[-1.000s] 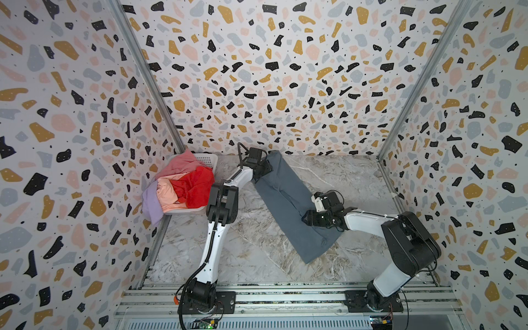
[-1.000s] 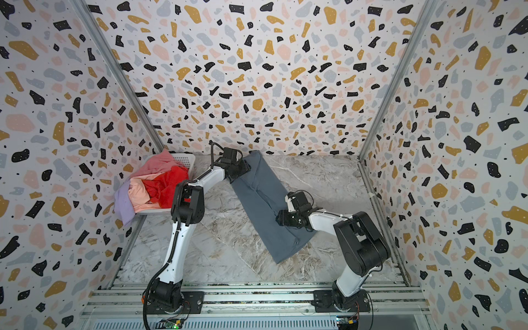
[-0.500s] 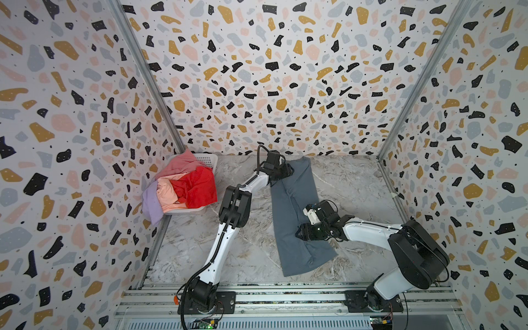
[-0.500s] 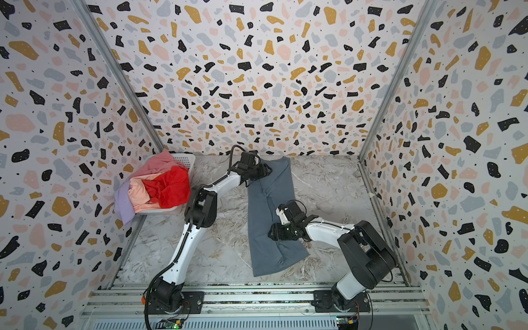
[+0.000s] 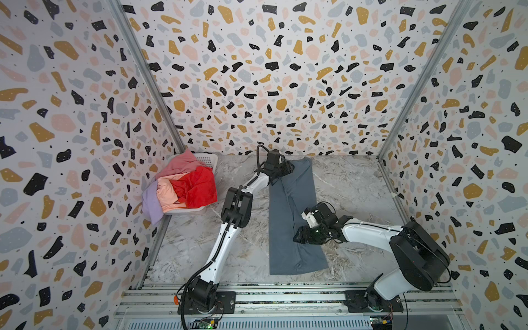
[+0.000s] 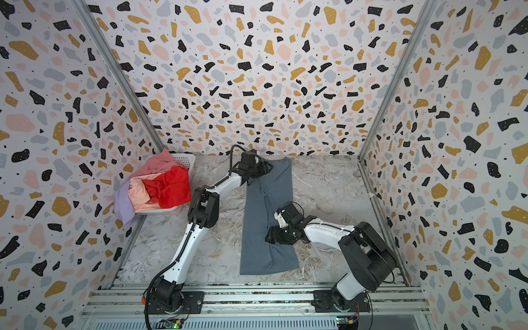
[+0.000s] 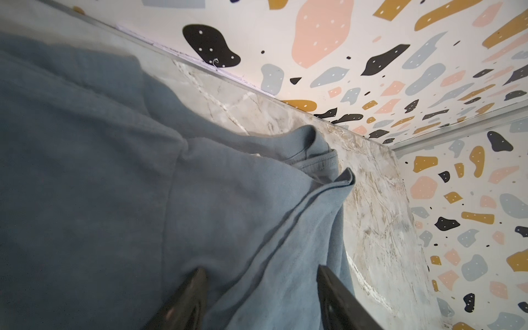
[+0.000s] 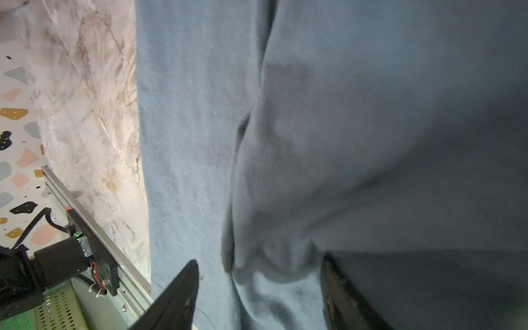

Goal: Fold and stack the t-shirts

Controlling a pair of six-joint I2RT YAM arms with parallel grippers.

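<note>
A slate grey-blue t-shirt (image 5: pixel 291 223) (image 6: pixel 265 223), folded into a long narrow strip, lies flat on the marble table, running from the back wall toward the front rail. My left gripper (image 5: pixel 288 168) (image 6: pixel 267 167) (image 7: pixel 261 274) rests on its far end, open, with both fingertips (image 7: pixel 197 285) pressing on the cloth. At the strip's centre line in its front half, my right gripper (image 5: pixel 297 237) (image 6: pixel 268 238) (image 8: pixel 258 265) is open over a bunched fold. The red (image 5: pixel 197 185), pink (image 5: pixel 178 164), peach (image 5: pixel 167 191) and lavender (image 5: pixel 150 203) t-shirts are heaped in the basket.
The white perforated basket (image 5: pixel 207 158) (image 6: pixel 185 158) stands in the back left corner against the patterned wall. Patterned walls close in the table at the back and on both sides. An aluminium rail (image 5: pixel 285 291) with both arm bases runs along the front.
The grey-blue shirt has swung from a diagonal to lie straight, front to back. My left gripper moved right along the back wall, my right gripper moved left and forward, and its jaws widened slightly.
</note>
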